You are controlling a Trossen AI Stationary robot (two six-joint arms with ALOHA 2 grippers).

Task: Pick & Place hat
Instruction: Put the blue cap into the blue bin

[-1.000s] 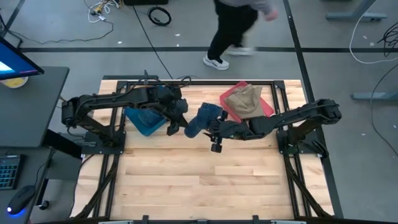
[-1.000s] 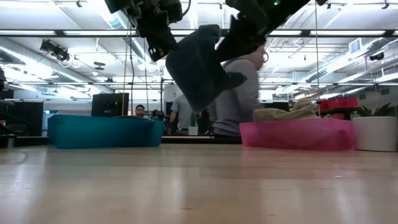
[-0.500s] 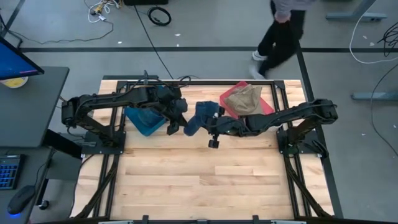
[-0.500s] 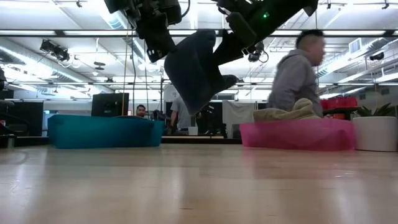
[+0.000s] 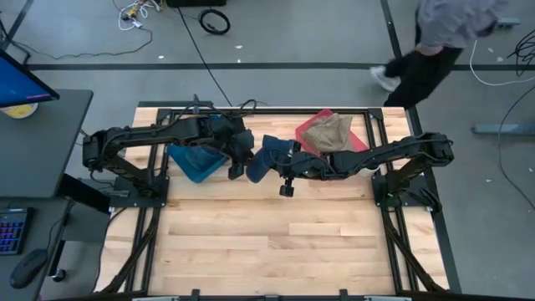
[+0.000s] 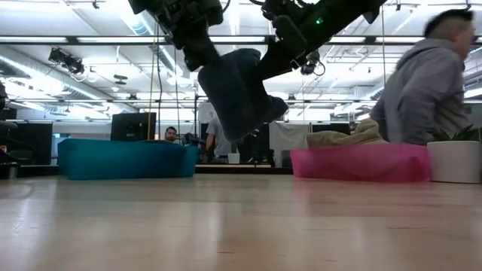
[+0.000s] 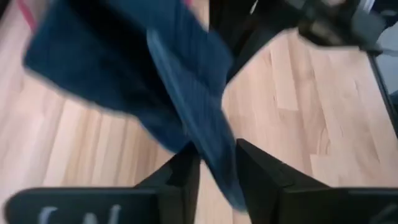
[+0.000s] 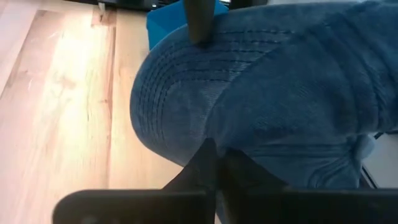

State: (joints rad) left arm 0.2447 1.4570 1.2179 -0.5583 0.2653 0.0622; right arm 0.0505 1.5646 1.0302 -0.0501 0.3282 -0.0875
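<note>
A dark blue hat (image 5: 264, 157) hangs in the air over the table's far middle, between my two grippers. My right gripper (image 5: 284, 164) comes from the right and is shut on the hat (image 8: 261, 81). My left gripper (image 5: 239, 162) comes from the left and is open; its fingers (image 7: 186, 180) stand on either side of the hat's stitched brim (image 7: 199, 118). In the low view the hat (image 6: 237, 94) hangs well above the tabletop. My right gripper pinches the hat's cloth at the crown's edge (image 8: 214, 132) between its two shut fingers, coming roughly level from the table's right. The hat is lifted clear and droops below the fingers. My left gripper has the brim between its open fingers; I cannot tell whether they touch it.
A teal bin (image 5: 189, 162) stands under my left arm at the far left. A pink bin (image 5: 358, 140) at the far right holds a tan hat (image 5: 328, 132). A person (image 5: 443, 33) walks on the floor beyond the table. Bare wood lies toward the near edge.
My right gripper has moved a little toward the table's left and far edges, close against the hat. The hat stays lifted, shifted slightly left. The person behind the table has walked to the right.
</note>
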